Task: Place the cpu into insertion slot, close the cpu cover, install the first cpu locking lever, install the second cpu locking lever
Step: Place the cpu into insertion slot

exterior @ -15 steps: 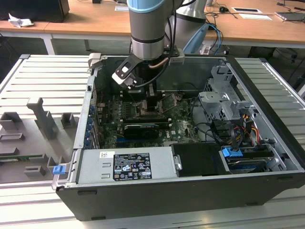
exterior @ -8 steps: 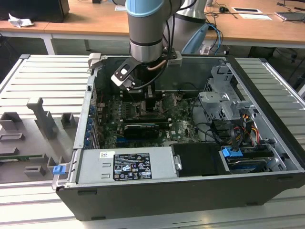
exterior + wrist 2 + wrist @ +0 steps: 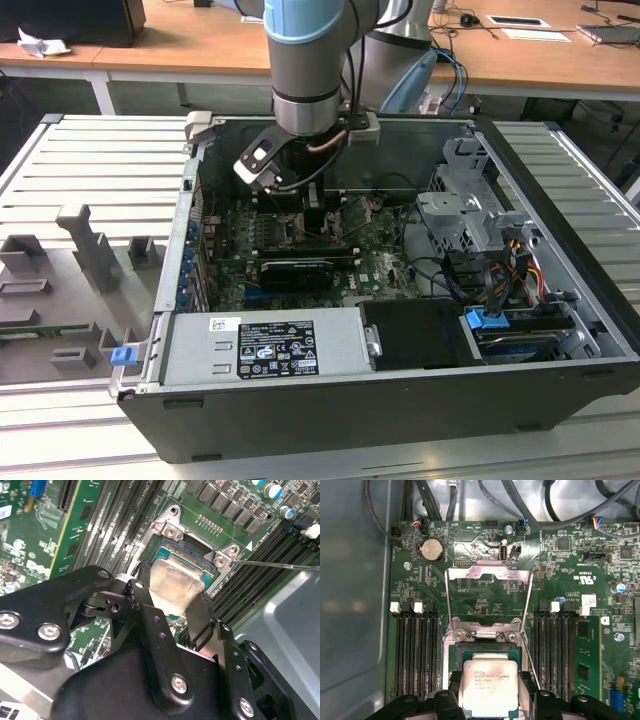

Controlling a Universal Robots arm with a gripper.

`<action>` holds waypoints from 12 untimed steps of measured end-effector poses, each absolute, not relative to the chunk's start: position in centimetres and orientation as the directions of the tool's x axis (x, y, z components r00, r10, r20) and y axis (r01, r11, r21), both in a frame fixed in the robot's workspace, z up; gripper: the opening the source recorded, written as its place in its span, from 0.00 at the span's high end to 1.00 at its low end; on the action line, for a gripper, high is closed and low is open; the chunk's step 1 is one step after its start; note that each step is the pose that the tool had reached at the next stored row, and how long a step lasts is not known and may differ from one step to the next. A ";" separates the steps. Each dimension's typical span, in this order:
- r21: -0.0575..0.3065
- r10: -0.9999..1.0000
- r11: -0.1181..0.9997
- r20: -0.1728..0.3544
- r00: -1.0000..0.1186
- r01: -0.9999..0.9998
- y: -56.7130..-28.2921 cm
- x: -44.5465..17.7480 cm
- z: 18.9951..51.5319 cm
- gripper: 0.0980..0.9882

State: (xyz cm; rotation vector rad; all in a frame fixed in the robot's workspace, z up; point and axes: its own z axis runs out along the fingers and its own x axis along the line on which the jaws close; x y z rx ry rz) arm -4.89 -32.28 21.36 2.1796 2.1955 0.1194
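Fingers (image 3: pixel 526 685) clamp two opposite edges of the nearly square cpu (image 3: pixel 490 689). Its metal face is turned toward the wrist cameras, and its sides run parallel with those of the insertion slot (image 3: pixel 488 652), which it partly overlaps. Beyond the slot, the cpu cover (image 3: pixel 488 573) stands swung open on its hinge.

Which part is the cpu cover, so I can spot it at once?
Inside the open computer case, find the green circuit board. The cpu cover is the thin silver frame swung open from the insertion slot; unlike the solid cpu, it has a large square window.
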 end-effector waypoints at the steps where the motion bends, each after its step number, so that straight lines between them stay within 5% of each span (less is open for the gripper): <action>1: 0.087 1.000 0.006 0.022 -0.008 0.996 -32.3 -4.9 21.3 0.52; 12: 0.086 1.000 0.000 0.022 -0.001 0.996 -32.1 -4.9 20.6 0.52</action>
